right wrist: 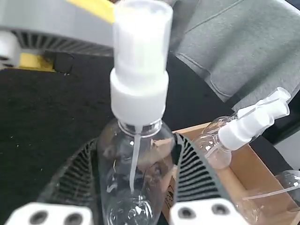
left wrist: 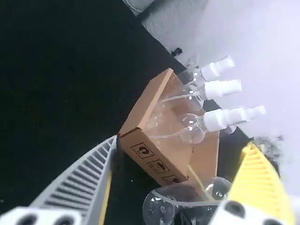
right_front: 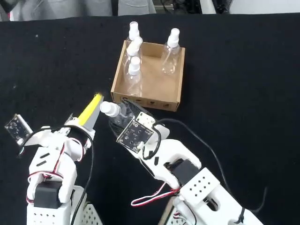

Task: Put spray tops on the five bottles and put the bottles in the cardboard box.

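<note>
My right gripper [right_front: 121,116] [right wrist: 136,145] is shut on a clear bottle [right_front: 119,117] [right wrist: 133,187], which wears a white spray top [right_front: 110,108] [right wrist: 139,79]. It holds the bottle just in front of the cardboard box [right_front: 159,101] [left wrist: 154,154] [right wrist: 243,164]. My left gripper [right_front: 86,112] [left wrist: 182,144] stands open beside that spray top, its yellow finger [right_front: 91,108] [left wrist: 258,183] close to the cap. Three capped bottles [right_front: 134,72] [left wrist: 187,126] stand at the box's left side. One more bottle [right_front: 171,51] stands at the box's back right.
Black cloth [right_front: 243,93] covers the table on both sides of the box. A person in grey clothing [right wrist: 234,42] sits behind the far edge. A red and white cable [right_front: 150,197] hangs under the right arm.
</note>
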Available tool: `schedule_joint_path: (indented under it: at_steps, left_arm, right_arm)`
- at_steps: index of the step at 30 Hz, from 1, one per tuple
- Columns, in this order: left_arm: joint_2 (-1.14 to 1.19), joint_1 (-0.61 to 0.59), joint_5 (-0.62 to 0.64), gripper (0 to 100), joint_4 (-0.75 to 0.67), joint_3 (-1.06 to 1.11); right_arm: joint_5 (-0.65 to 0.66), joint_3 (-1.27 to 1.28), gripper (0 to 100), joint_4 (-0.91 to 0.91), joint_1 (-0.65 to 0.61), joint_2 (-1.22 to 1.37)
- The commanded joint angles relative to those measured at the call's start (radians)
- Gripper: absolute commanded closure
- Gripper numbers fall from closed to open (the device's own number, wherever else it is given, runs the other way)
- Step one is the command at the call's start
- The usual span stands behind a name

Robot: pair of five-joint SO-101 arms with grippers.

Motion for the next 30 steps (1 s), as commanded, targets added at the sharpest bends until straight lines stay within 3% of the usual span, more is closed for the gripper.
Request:
schedule_joint_path:
  at_steps: [1, 5, 15, 25, 30]
  left_arm:
    - [-0.006, 0.090, -0.049, 62, -0.006, 0.016]
    - [-0.006, 0.147, -0.058, 62, -0.002, 0.021]
    - [-0.006, 0.150, -0.060, 62, -0.008, 0.024]
    - [-0.006, 0.061, -0.061, 62, -0.011, 0.015]
    - [-0.006, 0.013, -0.061, 62, -0.011, 0.015]
  right_arm:
    - [-0.011, -0.067, 97.7, -0.031, -0.015, 0.001]
    - [-0.011, -0.070, 97.7, -0.032, 0.009, 0.001]
    - [-0.012, -0.081, 97.7, -0.031, 0.037, 0.002]
    - [-0.011, -0.085, 97.7, -0.029, 0.041, 0.001]
    - [-0.014, -0.113, 97.7, -0.023, 0.115, 0.001]
